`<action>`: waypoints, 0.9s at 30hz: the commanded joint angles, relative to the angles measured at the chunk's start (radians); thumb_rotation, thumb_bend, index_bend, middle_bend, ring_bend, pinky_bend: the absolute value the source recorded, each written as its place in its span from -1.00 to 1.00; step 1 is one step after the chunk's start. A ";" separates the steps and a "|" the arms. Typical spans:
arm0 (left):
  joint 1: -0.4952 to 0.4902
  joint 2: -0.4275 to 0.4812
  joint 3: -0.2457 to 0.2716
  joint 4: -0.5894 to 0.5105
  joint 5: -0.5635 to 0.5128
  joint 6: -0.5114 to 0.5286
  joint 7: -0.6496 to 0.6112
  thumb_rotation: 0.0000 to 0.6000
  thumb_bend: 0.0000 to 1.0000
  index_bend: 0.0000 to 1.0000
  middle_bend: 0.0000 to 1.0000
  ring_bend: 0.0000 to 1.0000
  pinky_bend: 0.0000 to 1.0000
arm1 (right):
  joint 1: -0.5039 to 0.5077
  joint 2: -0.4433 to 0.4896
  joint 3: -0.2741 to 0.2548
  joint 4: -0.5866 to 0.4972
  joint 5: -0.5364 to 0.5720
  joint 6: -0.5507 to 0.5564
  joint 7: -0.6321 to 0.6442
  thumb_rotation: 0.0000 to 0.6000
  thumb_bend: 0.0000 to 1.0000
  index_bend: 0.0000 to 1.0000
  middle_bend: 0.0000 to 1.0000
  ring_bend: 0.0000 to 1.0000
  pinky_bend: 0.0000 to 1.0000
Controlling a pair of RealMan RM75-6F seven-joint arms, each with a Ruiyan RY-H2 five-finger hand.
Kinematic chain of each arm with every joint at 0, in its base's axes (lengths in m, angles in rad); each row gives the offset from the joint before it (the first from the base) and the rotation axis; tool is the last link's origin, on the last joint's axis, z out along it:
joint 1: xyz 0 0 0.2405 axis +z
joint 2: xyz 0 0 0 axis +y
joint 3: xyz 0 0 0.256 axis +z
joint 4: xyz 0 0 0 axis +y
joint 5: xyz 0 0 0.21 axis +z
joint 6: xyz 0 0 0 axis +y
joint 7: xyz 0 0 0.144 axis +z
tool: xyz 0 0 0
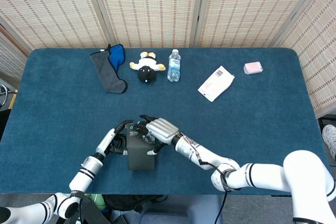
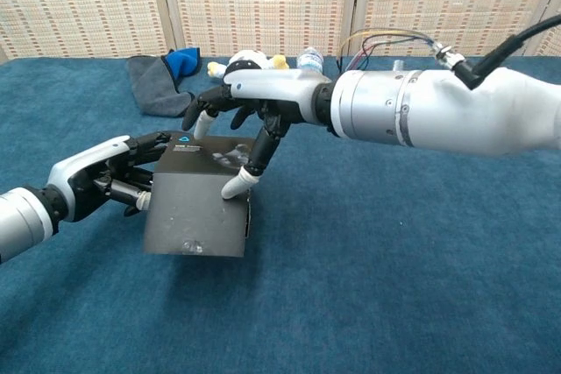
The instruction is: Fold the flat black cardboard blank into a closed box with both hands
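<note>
The black cardboard box point(image 1: 140, 152) point(image 2: 198, 208) stands partly folded near the table's front edge, its large flap tilted toward the camera in the chest view. My left hand point(image 1: 116, 140) point(image 2: 112, 179) grips the box's left side, fingers curled around its edge. My right hand point(image 1: 159, 131) point(image 2: 254, 111) reaches over the top from the right, fingers spread, with white fingertips point(image 2: 233, 188) pressing down on the top panel. The box's far side is hidden beneath the right hand.
Along the back lie a grey and blue cloth point(image 1: 110, 66), a plush toy point(image 1: 146, 67), a water bottle point(image 1: 174, 65), a white packet point(image 1: 216, 83) and a pink item point(image 1: 252, 67). Wicker screens stand behind the blue table point(image 1: 262, 124).
</note>
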 commanded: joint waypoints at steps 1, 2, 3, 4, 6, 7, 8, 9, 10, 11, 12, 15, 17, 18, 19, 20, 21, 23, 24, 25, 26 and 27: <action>0.005 0.012 -0.004 -0.021 -0.010 -0.014 0.024 1.00 -0.84 -0.86 -0.66 0.35 0.65 | 0.001 -0.051 -0.020 -0.004 0.048 0.070 -0.131 1.00 -1.00 -0.59 -0.57 -0.90 -0.74; 0.006 0.016 -0.004 -0.027 -0.012 -0.017 0.032 1.00 -0.84 -0.91 -0.70 0.34 0.65 | 0.000 -0.058 -0.022 -0.003 0.053 0.077 -0.149 1.00 -1.00 -0.59 -0.57 -0.90 -0.74; 0.008 0.021 -0.004 -0.033 -0.013 -0.020 0.041 1.00 -0.84 -0.96 -0.75 0.32 0.64 | 0.000 -0.065 -0.023 -0.003 0.059 0.080 -0.164 1.00 -1.00 -0.59 -0.57 -0.90 -0.74; 0.009 0.029 -0.003 -0.043 -0.015 -0.025 0.051 1.00 -0.84 -0.98 -0.79 0.30 0.63 | 0.000 -0.071 -0.026 -0.002 0.065 0.083 -0.184 1.00 -1.00 -0.59 -0.57 -0.90 -0.74; 0.013 0.040 -0.003 -0.060 -0.021 -0.030 0.069 1.00 -0.84 -1.00 -0.89 0.11 0.62 | -0.001 -0.080 -0.028 -0.001 0.072 0.089 -0.209 1.00 -1.00 -0.59 -0.57 -0.90 -0.74; 0.014 0.051 0.000 -0.072 -0.023 -0.037 0.084 1.00 -0.84 -1.00 -0.91 -0.01 0.58 | -0.002 -0.084 -0.029 -0.002 0.077 0.091 -0.223 1.00 -1.00 -0.59 -0.57 -0.90 -0.74; 0.015 0.059 0.001 -0.082 -0.025 -0.043 0.096 1.00 -0.84 -1.00 -0.93 -0.17 0.53 | -0.003 -0.086 -0.030 -0.003 0.081 0.093 -0.233 1.00 -1.00 -0.59 -0.57 -0.90 -0.74; 0.016 0.066 0.001 -0.090 -0.029 -0.046 0.110 1.00 -0.84 -1.00 -0.96 -0.36 0.45 | -0.004 -0.088 -0.031 -0.003 0.083 0.095 -0.243 1.00 -1.00 -0.59 -0.57 -0.90 -0.74; 0.018 0.076 0.002 -0.102 -0.035 -0.052 0.126 1.00 -0.84 -1.00 -0.97 -0.50 0.37 | -0.006 -0.090 -0.032 -0.004 0.087 0.099 -0.256 1.00 -1.00 -0.59 -0.57 -0.90 -0.74; 0.019 0.082 0.001 -0.113 -0.039 -0.056 0.134 1.00 -0.84 -1.00 -0.99 -0.60 0.30 | -0.007 -0.092 -0.032 -0.003 0.089 0.102 -0.266 1.00 -1.00 -0.59 -0.57 -0.90 -0.74; 0.022 0.087 -0.001 -0.121 -0.046 -0.057 0.143 1.00 -0.84 -1.00 -0.99 -0.72 0.19 | -0.007 -0.095 -0.032 -0.002 0.090 0.106 -0.276 1.00 -1.00 -0.59 -0.57 -0.90 -0.74; 0.030 0.106 -0.004 -0.150 -0.055 -0.056 0.171 1.00 -0.84 -1.00 -0.99 -0.92 -0.04 | -0.010 -0.105 -0.033 -0.001 0.099 0.112 -0.303 1.00 -1.00 -0.59 -0.57 -0.90 -0.74; 0.032 0.127 -0.002 -0.172 -0.057 -0.067 0.187 1.00 -0.84 -1.00 -1.00 -0.98 -0.17 | -0.011 -0.110 -0.034 0.003 0.103 0.114 -0.322 1.00 -1.00 -0.59 -0.57 -0.90 -0.74; 0.033 0.137 -0.001 -0.181 -0.059 -0.071 0.195 1.00 -0.84 -1.00 -1.00 -1.00 -0.26 | -0.012 -0.112 -0.034 0.003 0.105 0.116 -0.329 1.00 -1.00 -0.59 -0.57 -0.90 -0.74; 0.034 0.149 0.001 -0.191 -0.060 -0.075 0.208 1.00 -0.84 -1.00 -1.00 -1.00 -0.30 | -0.013 -0.115 -0.034 0.004 0.106 0.120 -0.340 1.00 -1.00 -0.59 -0.57 -0.90 -0.74; 0.034 0.160 0.003 -0.200 -0.059 -0.079 0.215 1.00 -0.84 -1.00 -1.00 -1.00 -0.32 | -0.014 -0.117 -0.034 0.004 0.107 0.123 -0.348 1.00 -1.00 -0.59 -0.57 -0.90 -0.74; 0.037 0.173 0.004 -0.211 -0.059 -0.078 0.225 1.00 -0.84 -1.00 -1.00 -1.00 -0.34 | -0.016 -0.118 -0.035 0.002 0.111 0.127 -0.359 1.00 -1.00 -0.59 -0.57 -0.90 -0.74; 0.041 0.188 0.006 -0.223 -0.056 -0.074 0.246 1.00 -0.84 -1.00 -1.00 -1.00 -0.36 | -0.018 -0.120 -0.035 -0.002 0.113 0.133 -0.376 1.00 -1.00 -0.59 -0.57 -0.90 -0.74; 0.043 0.196 0.007 -0.229 -0.056 -0.072 0.254 1.00 -0.84 -1.00 -1.00 -1.00 -0.37 | -0.020 -0.121 -0.036 -0.005 0.114 0.136 -0.381 1.00 -1.00 -0.59 -0.59 -0.90 -0.74; 0.047 0.204 0.006 -0.237 -0.056 -0.067 0.264 1.00 -0.84 -1.00 -1.00 -1.00 -0.38 | -0.022 -0.123 -0.035 -0.009 0.116 0.141 -0.389 1.00 -1.00 -0.59 -0.60 -0.90 -0.74; 0.050 0.209 0.006 -0.242 -0.056 -0.064 0.271 1.00 -0.84 -1.00 -1.00 -1.00 -0.39 | -0.023 -0.123 -0.035 -0.011 0.114 0.145 -0.396 1.00 -1.00 -0.59 -0.62 -0.90 -0.74; 0.051 0.215 0.007 -0.247 -0.055 -0.064 0.275 1.00 -0.84 -1.00 -1.00 -1.00 -0.40 | -0.025 -0.124 -0.035 -0.014 0.113 0.150 -0.402 1.00 -1.00 -0.59 -0.63 -0.90 -0.74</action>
